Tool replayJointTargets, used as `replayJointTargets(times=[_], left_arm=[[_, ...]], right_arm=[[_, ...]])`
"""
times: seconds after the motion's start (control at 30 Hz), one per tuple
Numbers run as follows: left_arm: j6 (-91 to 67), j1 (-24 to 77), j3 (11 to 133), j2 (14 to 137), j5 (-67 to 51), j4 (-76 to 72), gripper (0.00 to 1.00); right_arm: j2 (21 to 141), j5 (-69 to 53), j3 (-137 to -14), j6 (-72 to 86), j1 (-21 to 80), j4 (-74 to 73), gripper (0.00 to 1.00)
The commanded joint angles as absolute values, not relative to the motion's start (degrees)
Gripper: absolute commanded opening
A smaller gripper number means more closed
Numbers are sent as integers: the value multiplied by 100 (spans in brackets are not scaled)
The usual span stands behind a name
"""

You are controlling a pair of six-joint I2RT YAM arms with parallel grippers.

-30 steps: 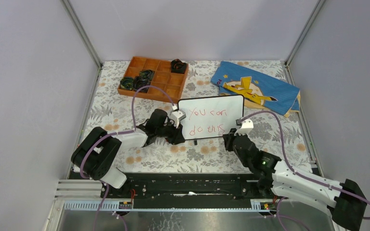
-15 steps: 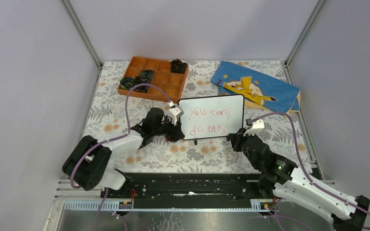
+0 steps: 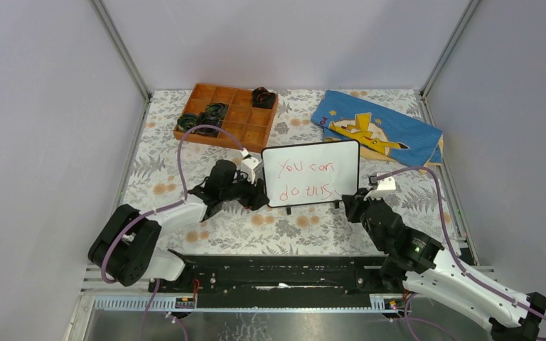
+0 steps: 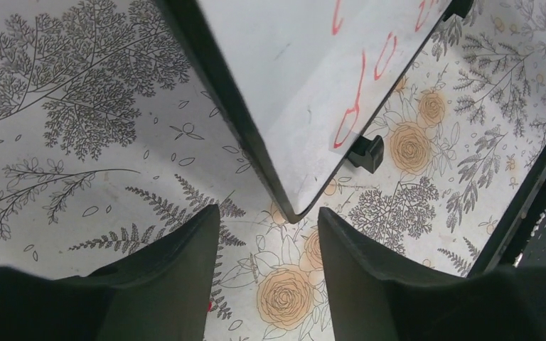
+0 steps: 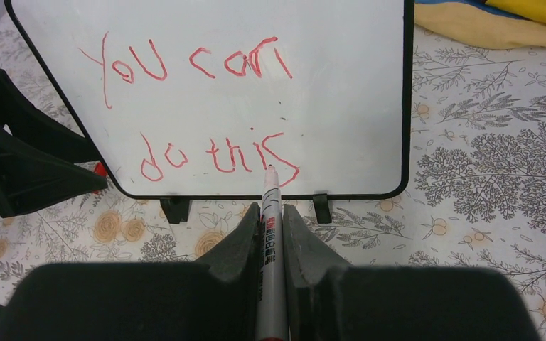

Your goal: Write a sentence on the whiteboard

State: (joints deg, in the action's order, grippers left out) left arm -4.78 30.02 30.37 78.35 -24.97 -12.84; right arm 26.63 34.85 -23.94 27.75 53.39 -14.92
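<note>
Black plastic fingers of the right gripper (image 5: 270, 213) clench a white-barrelled marker (image 5: 269, 186), its nib aimed straight ahead at the last letter of the lower line on the whiteboard (image 5: 341, 92). Whether the nib touches the glossy surface cannot be told. The board stands just ahead of this gripper on two small black feet (image 5: 174, 209), with its thin black bottom edge directly in front of the fingertips. The sentence (image 5: 199, 114), in thin red handwriting, reads "You can do this" over two lines. To the gripper's right, the floral tablecloth (image 5: 483, 177) runs open past the board's rounded lower corner.

The left gripper (image 4: 269, 213) is released. Its two dark fingers stand parted with the board's lower left corner poised in the gap, and in the wrist view the corner meets neither finger. The framed edge runs away ahead and to the left from there, and one foot sits just ahead of the right-hand finger. Patterned cloth lies open under the fingers and to their left.

Seen from above, the two grippers flank the board at its lower corners. Well beyond the left gripper, near the back wall, sits an orange tray (image 3: 259, 133) with dark items (image 3: 213, 114) in some compartments. Beyond and to the right of the right gripper, behind the board, lies a blue cloth (image 3: 391, 135) with a yellow figure. Pale walls (image 3: 43, 106) close the table on three sides.
</note>
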Motion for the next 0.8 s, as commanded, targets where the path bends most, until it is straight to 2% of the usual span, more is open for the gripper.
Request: replayJointTargets(times=[0.0,0.33,0.53,0.67,0.7,0.77], left_arm=[[-586,2840,2970,7835,-2467,-1530,63],[-977,1933,2704,7295,-3071,-1761,71],[-1176,1793,2587,7120,-3117,-2159,74],[-1409,1629,2610,7063,-2964,-2425,82],[-1436,1596,2630,7041,-2937,-2441,88],[-1460,1534,2644,7000,-2909,-2452,93]], right_arm=[[2498,3692,-2469,2689,5306,-1403,0],[2211,3744,-2250,2697,5305,-1298,0],[2264,3742,-2156,2670,5302,-1100,0],[2377,3669,-2154,2695,5304,-988,0],[2426,3661,-2178,2682,5301,-969,0],[2521,3690,-2267,2661,5308,-991,0]])
